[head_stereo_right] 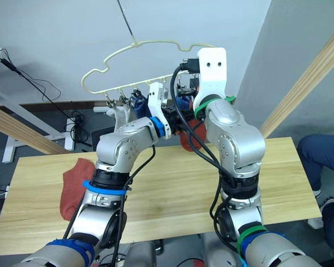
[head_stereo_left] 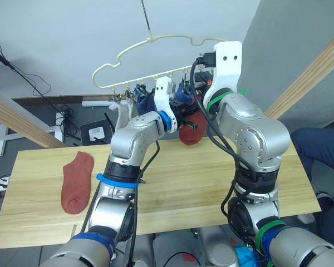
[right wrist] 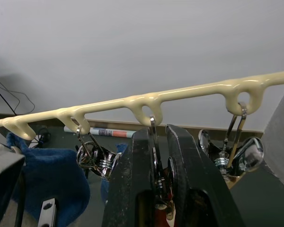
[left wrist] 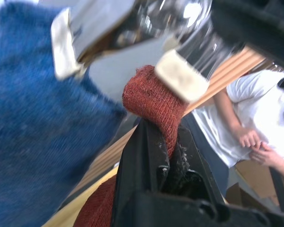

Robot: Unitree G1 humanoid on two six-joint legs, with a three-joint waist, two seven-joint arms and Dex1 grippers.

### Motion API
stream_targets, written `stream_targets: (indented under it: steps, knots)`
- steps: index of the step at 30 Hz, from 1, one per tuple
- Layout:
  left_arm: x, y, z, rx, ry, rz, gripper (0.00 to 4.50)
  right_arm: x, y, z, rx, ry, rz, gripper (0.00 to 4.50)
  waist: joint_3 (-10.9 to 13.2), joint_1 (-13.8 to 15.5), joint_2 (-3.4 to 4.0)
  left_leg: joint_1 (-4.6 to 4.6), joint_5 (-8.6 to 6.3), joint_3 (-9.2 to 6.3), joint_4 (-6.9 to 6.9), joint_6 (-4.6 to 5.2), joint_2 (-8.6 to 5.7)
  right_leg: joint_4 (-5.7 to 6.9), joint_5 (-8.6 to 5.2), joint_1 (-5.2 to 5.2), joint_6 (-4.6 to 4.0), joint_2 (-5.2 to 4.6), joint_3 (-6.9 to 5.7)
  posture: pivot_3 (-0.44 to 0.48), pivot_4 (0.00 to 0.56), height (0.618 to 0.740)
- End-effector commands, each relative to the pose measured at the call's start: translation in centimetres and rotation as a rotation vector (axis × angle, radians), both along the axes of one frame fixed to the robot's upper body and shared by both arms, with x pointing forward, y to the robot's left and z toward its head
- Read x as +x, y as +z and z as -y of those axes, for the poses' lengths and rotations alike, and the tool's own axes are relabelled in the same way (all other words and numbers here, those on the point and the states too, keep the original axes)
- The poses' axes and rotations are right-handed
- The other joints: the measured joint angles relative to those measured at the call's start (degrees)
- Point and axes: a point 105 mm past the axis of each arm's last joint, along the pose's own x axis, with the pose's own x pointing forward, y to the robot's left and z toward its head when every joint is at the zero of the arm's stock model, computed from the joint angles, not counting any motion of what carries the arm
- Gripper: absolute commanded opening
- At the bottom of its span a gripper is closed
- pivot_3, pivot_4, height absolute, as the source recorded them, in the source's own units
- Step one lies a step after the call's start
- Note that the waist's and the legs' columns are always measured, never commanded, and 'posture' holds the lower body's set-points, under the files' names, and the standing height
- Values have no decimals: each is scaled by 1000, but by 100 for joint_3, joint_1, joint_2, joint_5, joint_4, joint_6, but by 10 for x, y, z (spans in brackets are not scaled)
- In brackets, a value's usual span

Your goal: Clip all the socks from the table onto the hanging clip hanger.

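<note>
Two tools up at the clip hanger (head_stereo_left: 156,58), above the desk's (head_stereo_left: 211,183) far edge. Left tool (left wrist: 163,142) clamped on a rust-red sock (left wrist: 154,101), cuff raised right under a metal clip (left wrist: 180,75) on the hanger. Right tool (right wrist: 160,142) pinched on a clip's wire loop (right wrist: 153,127) just under the hanger's lower bar. Blue socks (head_stereo_left: 145,100) and a grey sock (head_stereo_left: 122,114) already hang from clips left of that. Second rust-red sock (head_stereo_left: 77,182) lies flat on the desk, well below-left of the hanger.
</note>
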Motion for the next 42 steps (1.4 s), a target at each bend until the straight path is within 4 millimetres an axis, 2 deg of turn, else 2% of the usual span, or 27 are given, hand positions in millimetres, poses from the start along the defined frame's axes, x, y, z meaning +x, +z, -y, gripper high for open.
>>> stream_targets:
  steps: [1,9,17,22,29,32,37,42]
  knots:
    - [-3,17,5,-44,-16,49,30,-5,14,-1,17,5,56,126,0,-1,0,0,0,0,0,0,0,0,0,0,0,0,0,-209,350,740]
    - [-2,22,8,-66,-22,44,30,-6,14,-2,20,8,53,126,0,-1,0,0,0,0,0,0,0,0,0,0,0,0,0,-212,348,740]
    - [-4,22,8,-70,-35,40,0,-5,14,-2,27,6,51,2917,0,-1,0,-1,0,0,0,0,0,-1,0,-1,0,0,0,-208,345,740]
    - [-6,21,9,-72,-45,31,0,-6,14,-2,25,12,50,2917,0,-1,0,-2,0,0,-1,0,0,-1,0,-1,1,0,0,-209,345,740]
    - [-11,16,9,-15,-57,55,1869,-8,12,-1,29,38,35,2947,0,-3,0,-2,0,0,-1,0,0,-1,0,-2,1,0,0,-212,347,740]
    - [-15,12,2,-2,-48,60,2806,-15,4,1,12,82,7,2947,0,-3,0,-3,0,0,-1,0,1,-1,0,-4,0,0,0,-212,347,740]
    - [-23,3,-15,48,-14,75,2806,-29,-15,10,-37,149,-42,2947,0,-4,0,-4,0,-1,-3,0,4,-3,-1,-5,1,0,1,-214,345,740]
    - [-35,-20,-31,122,2,47,2806,-41,-30,21,-84,187,-77,2947,0,-13,0,-5,0,1,0,-1,3,2,-1,-7,2,0,4,-218,341,740]
